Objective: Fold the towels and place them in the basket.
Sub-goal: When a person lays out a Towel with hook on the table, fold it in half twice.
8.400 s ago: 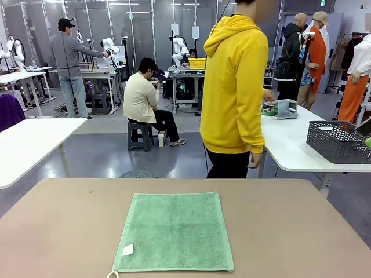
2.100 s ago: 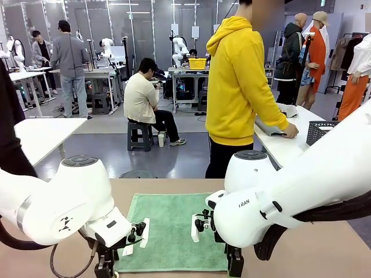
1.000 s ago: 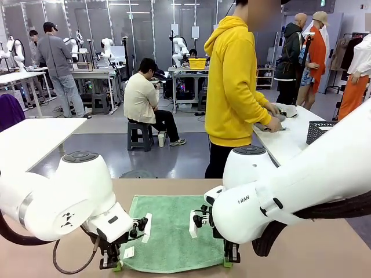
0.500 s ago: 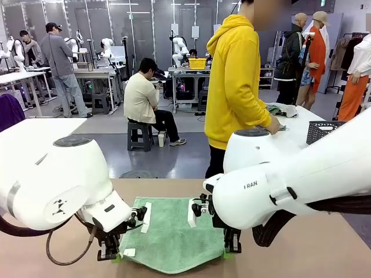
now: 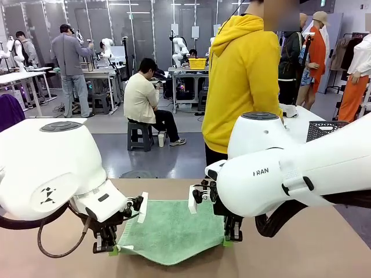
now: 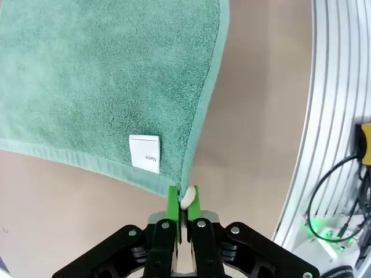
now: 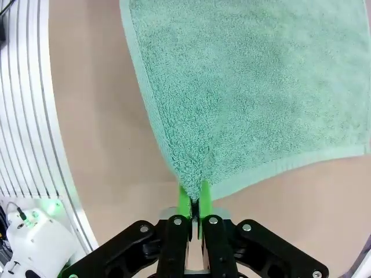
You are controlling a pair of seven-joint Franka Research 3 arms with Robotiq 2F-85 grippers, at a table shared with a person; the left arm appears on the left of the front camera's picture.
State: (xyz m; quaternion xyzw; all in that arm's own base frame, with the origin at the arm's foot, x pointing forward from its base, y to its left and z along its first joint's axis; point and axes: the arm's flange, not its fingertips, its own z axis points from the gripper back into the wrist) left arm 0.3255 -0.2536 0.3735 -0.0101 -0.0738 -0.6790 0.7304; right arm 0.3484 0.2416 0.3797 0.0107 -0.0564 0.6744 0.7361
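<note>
The left hand (image 5: 113, 250), pointing down from its bent arm, is clamped on the 7 o'clock corner of the mint green towel (image 5: 171, 230), the right hand (image 5: 229, 238) likewise on its 5 o'clock corner, both corners raised off the brown surface (image 5: 324, 252).

A robotics lab in an open hall: the left arm (image 5: 52, 174) and the right arm (image 5: 290, 174), both white, work over a near brown table (image 5: 324, 243); beyond, people stand at white workbenches (image 5: 97, 73), one sits on a stool (image 5: 139, 134) by a far bench with a yellow crate (image 5: 197, 62)
</note>
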